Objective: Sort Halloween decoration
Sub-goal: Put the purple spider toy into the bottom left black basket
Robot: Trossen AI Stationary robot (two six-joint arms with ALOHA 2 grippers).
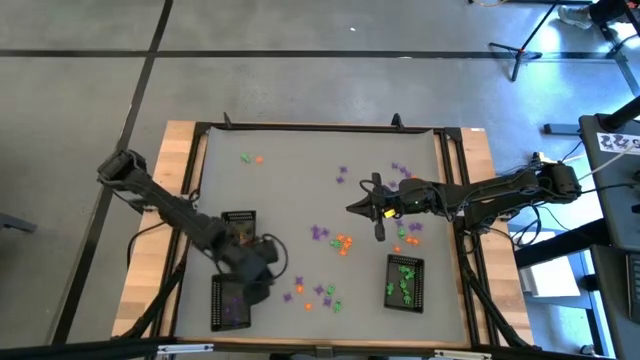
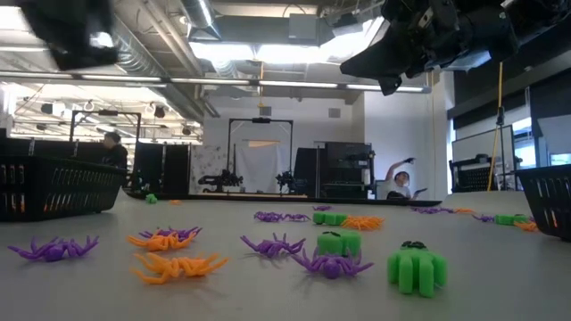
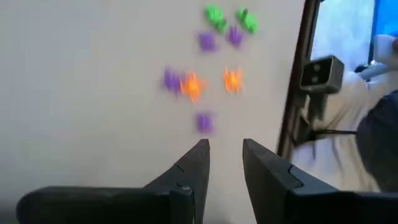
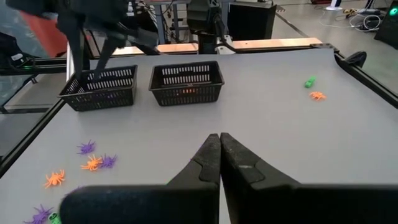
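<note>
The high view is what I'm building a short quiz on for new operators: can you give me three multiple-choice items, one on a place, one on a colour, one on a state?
1. Where is the left claw?
A. over the tray of purple trinkets
B. beside the green and orange pair at the far side
C. off the table

2. What colour are the trinkets in the tray on the right?
A. orange
B. purple
C. green

3. How does the right claw stand?
A. wide open
B. shut, holding nothing
C. shut on a tray

Answers: 1 A, the high view shows it above the tray of purple trinkets. 2 C, only green shows inside. 3 B, its fingers meet with nothing between them.
</note>
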